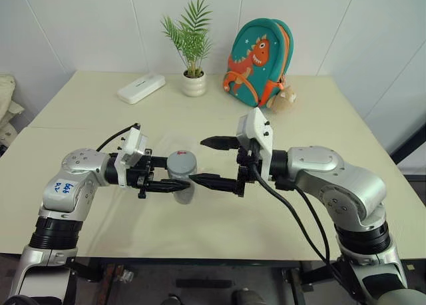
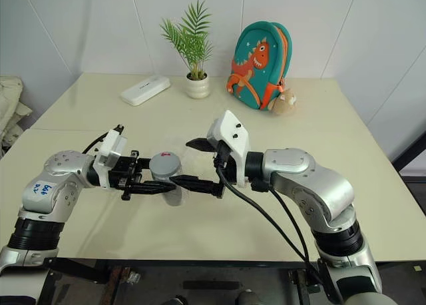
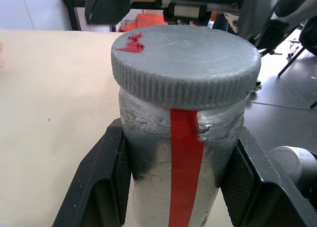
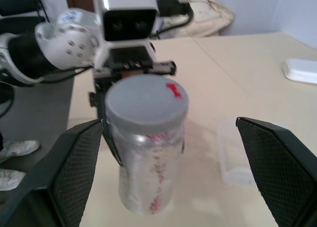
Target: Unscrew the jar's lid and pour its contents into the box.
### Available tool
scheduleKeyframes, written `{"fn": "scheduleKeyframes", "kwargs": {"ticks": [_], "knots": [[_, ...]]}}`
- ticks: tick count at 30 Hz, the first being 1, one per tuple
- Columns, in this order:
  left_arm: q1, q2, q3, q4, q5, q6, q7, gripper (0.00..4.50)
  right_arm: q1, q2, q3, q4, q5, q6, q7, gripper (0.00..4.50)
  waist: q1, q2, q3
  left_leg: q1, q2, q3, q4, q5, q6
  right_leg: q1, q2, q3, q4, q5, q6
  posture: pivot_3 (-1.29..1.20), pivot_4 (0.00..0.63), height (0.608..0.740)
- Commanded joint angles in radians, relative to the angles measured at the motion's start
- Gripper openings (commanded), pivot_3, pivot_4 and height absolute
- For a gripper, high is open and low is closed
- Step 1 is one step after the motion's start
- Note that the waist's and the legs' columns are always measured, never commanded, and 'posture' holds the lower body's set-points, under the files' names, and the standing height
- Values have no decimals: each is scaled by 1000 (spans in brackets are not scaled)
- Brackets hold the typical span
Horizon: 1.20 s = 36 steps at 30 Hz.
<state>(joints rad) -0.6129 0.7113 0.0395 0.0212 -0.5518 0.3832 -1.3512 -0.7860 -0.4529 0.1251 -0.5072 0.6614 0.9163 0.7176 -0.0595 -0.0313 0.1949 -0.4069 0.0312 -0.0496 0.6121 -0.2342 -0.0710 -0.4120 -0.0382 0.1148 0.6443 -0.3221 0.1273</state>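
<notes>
The jar [image 1: 182, 176] is held upright above the cream table [image 1: 319, 132], near its front edge, and everything else is placed from it here. It is pinched around its body, below the cap, by the left gripper [image 1: 174, 175], whose two black fingers [image 3: 101, 182] are pressed against opposite sides of the silvery wall, with the red stripe seen between them. The lid [image 3: 185, 58] is still seated on the jar, its ribbed rim level and its small red mark near the edge.

The right gripper [image 1: 208, 161] is found just to the right of the jar, pointed toward it, with its jaws spread wide and nothing between them; one fingertip is seen beside the jar's wall, though contact cannot be judged from these views.

The box [image 4: 233, 155] is glimpsed on the table just behind and below the jar, faint and hard to outline.

Well behind the jar, by the wall, a white oblong case [image 1: 141, 88], a potted plant [image 1: 192, 45] and a teal dinosaur backpack [image 1: 258, 60] are lined up.
</notes>
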Motion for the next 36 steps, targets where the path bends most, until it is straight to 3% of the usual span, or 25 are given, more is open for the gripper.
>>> {"fn": "scheduleKeyframes", "kwargs": {"ticks": [1, 24, 36], "knots": [[-1, 9, 25, -3, -10, -19, -8, 2033, -24, 27, -30, -17, 28, -33, -9, 4500, 0, 0, 0, 0, 0, 0, 0, 0, 0, 0, 0, 0, 0, 0, 0, 0, 150, 740], [-45, -28, -18, 14, -10, -19, -47, 2033, -113, 222, 137, 196, -155, -167, -48, 4500, 0, 0, 0, 0, 0, 0, 0, 0, 0, 0, 0, 0, 1, 0, 0, 0, 150, 740], [-48, -32, -20, 11, -8, -19, -50, 2033, -109, 207, 123, 232, -201, -189, -40, 4500, -1, 0, 0, 0, 0, 0, 0, 0, 0, 0, 0, 0, 1, 0, 0, 0, 150, 740]]}}
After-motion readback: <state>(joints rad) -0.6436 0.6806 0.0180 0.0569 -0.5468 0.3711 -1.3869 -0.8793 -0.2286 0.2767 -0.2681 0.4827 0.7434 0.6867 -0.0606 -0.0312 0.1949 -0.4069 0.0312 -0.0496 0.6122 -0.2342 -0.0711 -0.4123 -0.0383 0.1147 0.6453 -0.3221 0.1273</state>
